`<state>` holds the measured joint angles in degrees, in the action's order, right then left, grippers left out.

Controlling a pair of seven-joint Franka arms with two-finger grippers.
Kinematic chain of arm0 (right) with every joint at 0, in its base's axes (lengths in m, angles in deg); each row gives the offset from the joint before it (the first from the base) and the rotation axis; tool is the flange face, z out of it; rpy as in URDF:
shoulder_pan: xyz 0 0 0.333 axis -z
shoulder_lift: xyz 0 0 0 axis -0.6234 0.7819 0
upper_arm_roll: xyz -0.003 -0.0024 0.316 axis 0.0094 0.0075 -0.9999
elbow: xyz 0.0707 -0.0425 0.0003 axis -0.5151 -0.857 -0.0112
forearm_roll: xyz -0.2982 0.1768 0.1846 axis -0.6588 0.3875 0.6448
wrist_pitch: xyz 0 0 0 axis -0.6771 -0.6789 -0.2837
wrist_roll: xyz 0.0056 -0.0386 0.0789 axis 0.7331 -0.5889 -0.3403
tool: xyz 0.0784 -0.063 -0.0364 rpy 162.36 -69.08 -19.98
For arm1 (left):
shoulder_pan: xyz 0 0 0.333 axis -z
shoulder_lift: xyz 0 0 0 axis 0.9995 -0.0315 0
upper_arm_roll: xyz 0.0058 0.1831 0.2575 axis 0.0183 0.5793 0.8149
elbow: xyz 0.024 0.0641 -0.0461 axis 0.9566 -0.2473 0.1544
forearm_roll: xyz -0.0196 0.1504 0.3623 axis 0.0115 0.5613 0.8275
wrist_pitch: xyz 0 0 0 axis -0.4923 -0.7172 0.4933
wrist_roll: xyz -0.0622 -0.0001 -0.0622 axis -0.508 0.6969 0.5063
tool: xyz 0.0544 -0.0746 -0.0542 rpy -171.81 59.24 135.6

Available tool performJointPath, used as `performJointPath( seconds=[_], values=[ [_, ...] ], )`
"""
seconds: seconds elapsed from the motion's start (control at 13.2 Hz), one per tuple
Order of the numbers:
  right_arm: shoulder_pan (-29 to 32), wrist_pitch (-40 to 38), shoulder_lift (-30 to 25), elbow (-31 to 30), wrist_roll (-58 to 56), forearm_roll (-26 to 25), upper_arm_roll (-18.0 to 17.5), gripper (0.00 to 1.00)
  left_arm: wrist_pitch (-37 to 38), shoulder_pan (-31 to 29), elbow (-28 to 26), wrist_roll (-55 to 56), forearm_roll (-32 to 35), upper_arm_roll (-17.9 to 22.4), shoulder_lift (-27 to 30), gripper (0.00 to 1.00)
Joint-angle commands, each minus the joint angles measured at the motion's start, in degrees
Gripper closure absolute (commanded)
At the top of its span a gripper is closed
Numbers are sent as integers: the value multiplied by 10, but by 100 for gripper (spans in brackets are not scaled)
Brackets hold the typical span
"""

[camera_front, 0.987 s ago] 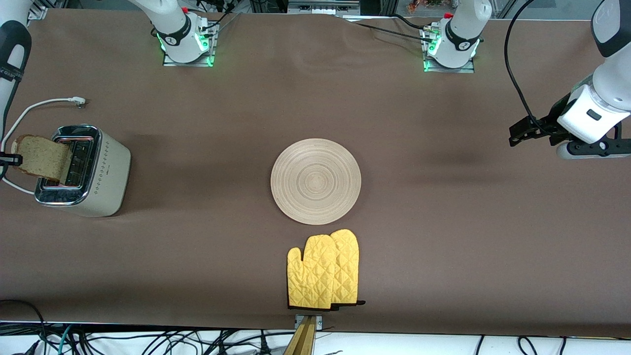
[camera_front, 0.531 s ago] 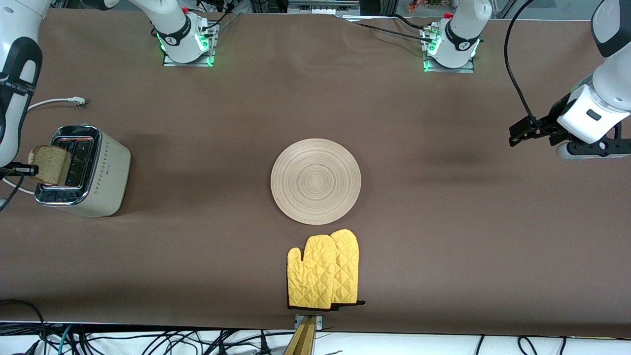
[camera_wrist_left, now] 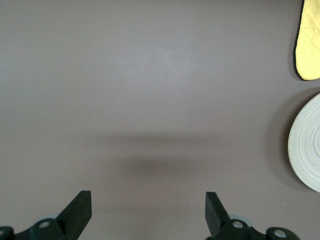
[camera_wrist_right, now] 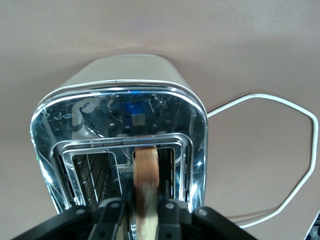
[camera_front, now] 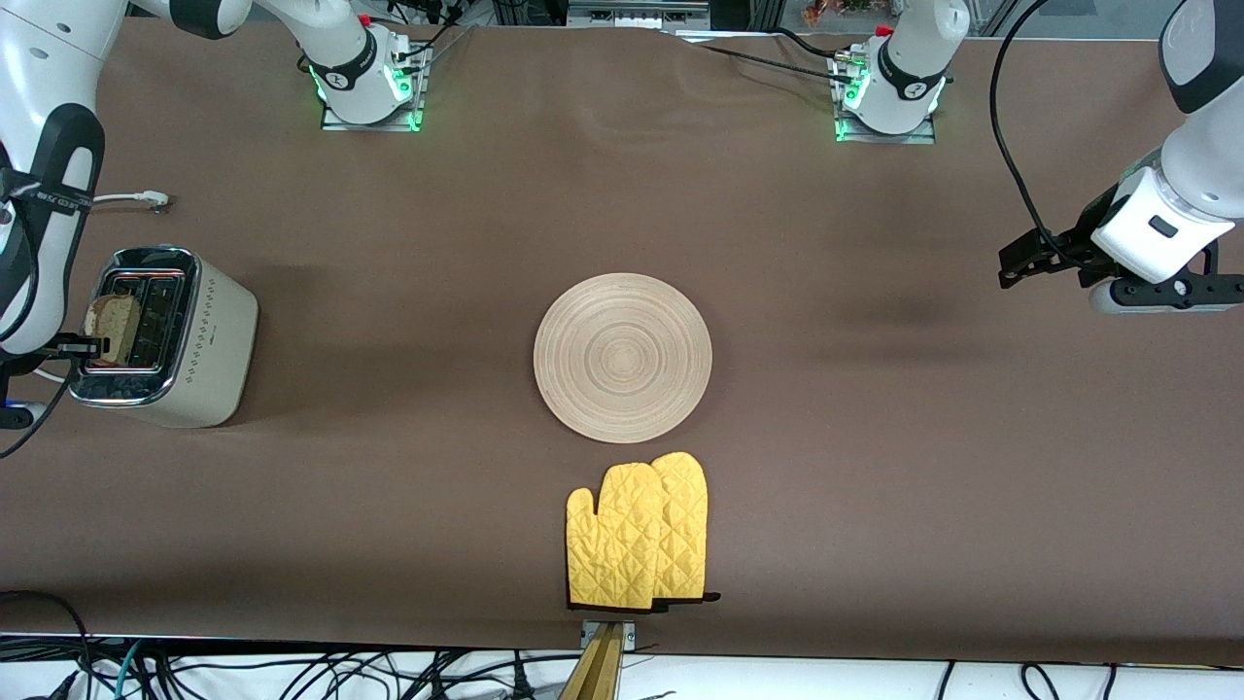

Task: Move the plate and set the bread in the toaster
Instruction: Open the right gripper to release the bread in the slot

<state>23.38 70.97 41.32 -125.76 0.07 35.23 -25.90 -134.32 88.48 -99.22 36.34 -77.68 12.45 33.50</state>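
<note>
The cream toaster [camera_front: 212, 340] stands at the right arm's end of the table. The bread [camera_front: 113, 319] stands on edge, sunk partly into one slot, its top still above the chrome. My right gripper [camera_front: 89, 343] hangs just over that slot. In the right wrist view the bread [camera_wrist_right: 146, 170] is streaked between the fingers of my right gripper [camera_wrist_right: 145, 209], which stand slightly apart on either side of it, over the toaster [camera_wrist_right: 120, 80]. The wooden plate [camera_front: 622, 357] lies bare at mid-table. My left gripper [camera_front: 1016, 264] waits open and bare over the left arm's end; the left wrist view shows my left gripper [camera_wrist_left: 148, 205] and the plate [camera_wrist_left: 307, 150].
A pair of yellow oven mitts [camera_front: 637, 535] lies nearer the front camera than the plate, also seen as mitts [camera_wrist_left: 310, 45]. The toaster's white cord [camera_front: 107, 199] trails on the cloth beside the toaster, the cord [camera_wrist_right: 295, 150] looping wide.
My right gripper has carried the bread down from above the toaster into a slot and its fingers have eased apart. The left arm has barely shifted.
</note>
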Motion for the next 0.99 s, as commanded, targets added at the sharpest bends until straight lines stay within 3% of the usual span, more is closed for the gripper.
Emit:
performJointPath(
  seconds=[0.0,0.3,0.53,0.91],
  values=[
    [5,2,-9,7,-9,13,4,0,8,3,4,-6,13,0,0,0],
    [-4,-4,-37,27,-9,18,1,0,8,3,4,-6,13,0,0,0],
    [-20,-8,-42,41,-10,97,2,0,8,3,4,-6,13,0,0,0],
    [-76,-8,-62,41,-9,102,0,0,8,3,4,-6,13,0,0,0]
  ],
)
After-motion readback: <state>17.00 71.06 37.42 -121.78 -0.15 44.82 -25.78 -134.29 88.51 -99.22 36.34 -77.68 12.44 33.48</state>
